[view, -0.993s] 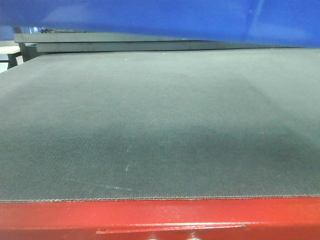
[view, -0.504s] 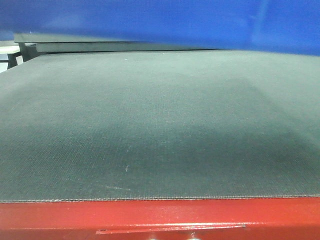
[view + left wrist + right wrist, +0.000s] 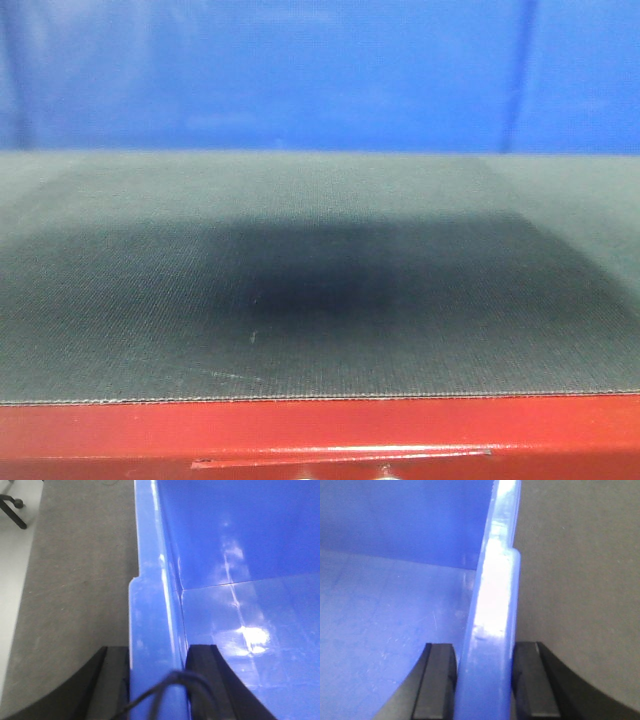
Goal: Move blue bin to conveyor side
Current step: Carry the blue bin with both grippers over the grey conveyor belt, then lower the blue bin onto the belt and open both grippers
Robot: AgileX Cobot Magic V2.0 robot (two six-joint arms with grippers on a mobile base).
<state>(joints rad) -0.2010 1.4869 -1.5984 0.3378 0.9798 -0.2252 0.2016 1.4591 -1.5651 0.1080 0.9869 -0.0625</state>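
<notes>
Front view: blue bin [image 3: 320,75] fills the whole top band, 9 to 3 o'clock, cut off by the frame on three sides. Only one flat glossy wall shows, with a faint vertical rib near 1 o'clock; rim and far side out of view. Its lower edge meets the conveyor [image 3: 320,300] along a straight line; can't tell from here whether it's resting on the belt or just above it. Dark shadow patch on the belt at centre. Belt is grey-black woven texture, red metal edge [image 3: 320,430] along 6 o'clock.

Left wrist view: left gripper [image 3: 157,680] is clamped on the bin's rim [image 3: 152,630], one black finger [image 3: 112,677] on the outside, one inside. Fingers are cut off at the bottom edge, tips only partly seen. A dark cable [image 3: 165,690] crosses the rim at 6 o'clock, blurred. Bin interior is glossy blue with bright glare spots; nothing visible in it. Belt at 9 o'clock, pale floor at 10.

Right wrist view: right gripper [image 3: 482,680] is clamped on the opposite rim [image 3: 492,620], finger pads [image 3: 437,680] pressed on both faces. Rim is thick, with a step partway up and strong glare. Belt at 3 o'clock.
</notes>
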